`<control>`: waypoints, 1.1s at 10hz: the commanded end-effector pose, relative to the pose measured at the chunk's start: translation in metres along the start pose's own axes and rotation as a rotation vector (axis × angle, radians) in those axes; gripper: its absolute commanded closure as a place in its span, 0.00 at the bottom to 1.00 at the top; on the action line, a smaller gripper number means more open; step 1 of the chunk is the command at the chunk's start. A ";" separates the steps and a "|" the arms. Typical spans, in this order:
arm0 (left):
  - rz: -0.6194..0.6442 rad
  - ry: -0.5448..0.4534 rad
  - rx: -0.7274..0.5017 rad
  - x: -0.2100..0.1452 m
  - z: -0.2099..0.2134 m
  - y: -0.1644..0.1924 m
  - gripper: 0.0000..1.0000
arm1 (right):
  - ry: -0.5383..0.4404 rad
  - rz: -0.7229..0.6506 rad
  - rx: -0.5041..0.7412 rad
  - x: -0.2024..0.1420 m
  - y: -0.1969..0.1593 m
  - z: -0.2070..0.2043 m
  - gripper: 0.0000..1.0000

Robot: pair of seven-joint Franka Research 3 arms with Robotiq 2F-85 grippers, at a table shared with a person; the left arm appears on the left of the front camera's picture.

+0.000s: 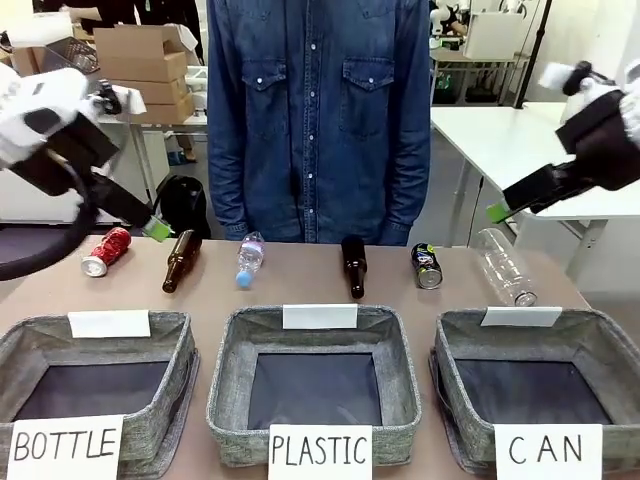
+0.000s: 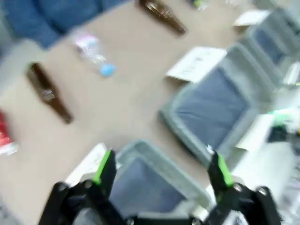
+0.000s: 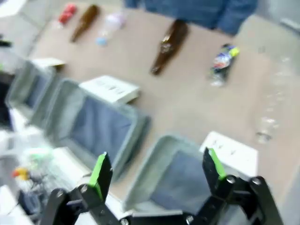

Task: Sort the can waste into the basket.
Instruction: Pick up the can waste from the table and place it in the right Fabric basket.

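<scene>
1. Two cans are unsorted, and both lie on their sides along the far part of the surface (image 1: 300, 290), in front of the person (image 1: 318, 120).
2. The left end effector (image 2: 161, 160) hangs above the surface with its jaws wide and nothing between them. The right end effector (image 3: 155, 159) is likewise wide and empty, raised at the right side.
3. Risk, rolling: a can lying on its side is likely to roll if one pad touches it first. An off-centre closure would be the cause.
4. Risk, wrong item: the red can (image 1: 106, 250) lies near a brown bottle (image 1: 180, 260). The black can (image 1: 427, 266) lies between a second brown bottle (image 1: 354, 265) and a clear plastic bottle (image 1: 505, 266). Wide jaws coming down askew could knock a neighbour.
5. Risk, wrong bin: the CAN basket (image 1: 600, 335) stands at the near right, while the red can lies far left. That carry would pass over the BOTTLE basket (image 1: 170, 330) and the PLASTIC basket (image 1: 395, 335), so an early release would missort the can.
6. Risk, denting: the cans are probably thin-walled, so a hard squeeze may crush them.
7. Appearance: the red can has silver ends, and one end faces the near left. The black can carries a blue, red and white logo with a yellow-green edge. Both wrist views are blurred, so finer detail cannot be judged.
</scene>
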State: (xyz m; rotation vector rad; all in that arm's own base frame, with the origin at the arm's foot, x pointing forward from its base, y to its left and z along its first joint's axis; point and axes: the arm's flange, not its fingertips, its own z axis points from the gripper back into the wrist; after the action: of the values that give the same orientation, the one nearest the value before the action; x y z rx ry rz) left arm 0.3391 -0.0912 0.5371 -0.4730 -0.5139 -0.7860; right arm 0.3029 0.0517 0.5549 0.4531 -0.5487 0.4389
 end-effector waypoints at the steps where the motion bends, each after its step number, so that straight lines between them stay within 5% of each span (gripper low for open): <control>1: 0.280 0.053 -0.491 -0.019 0.029 0.047 0.00 | 0.052 -0.394 0.504 -0.019 -0.035 0.039 0.00; 3: 0.441 -0.050 -0.607 -0.043 0.027 0.081 0.00 | -0.017 -0.582 0.707 -0.039 -0.081 0.050 0.00; 6: 0.588 -0.327 -0.645 -0.098 0.054 0.110 0.00 | -0.132 -0.751 0.670 -0.068 -0.121 0.055 0.00; 7: 0.663 -0.352 -0.560 -0.101 0.055 0.112 0.00 | -0.181 -0.811 0.414 -0.070 -0.119 0.052 0.00; 8: 0.547 -0.244 -0.682 -0.098 0.050 0.114 0.00 | -0.094 -0.633 0.704 -0.074 -0.124 0.060 0.00; 11: 0.547 -0.244 -0.682 -0.098 0.050 0.114 0.00 | -0.094 -0.633 0.704 -0.074 -0.124 0.060 0.00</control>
State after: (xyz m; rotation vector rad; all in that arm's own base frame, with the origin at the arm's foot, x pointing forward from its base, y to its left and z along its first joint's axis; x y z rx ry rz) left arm 0.3528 0.0544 0.4928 -1.2730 -0.2796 -0.3263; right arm 0.2819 -0.0954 0.5198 1.2645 -0.2762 -0.0449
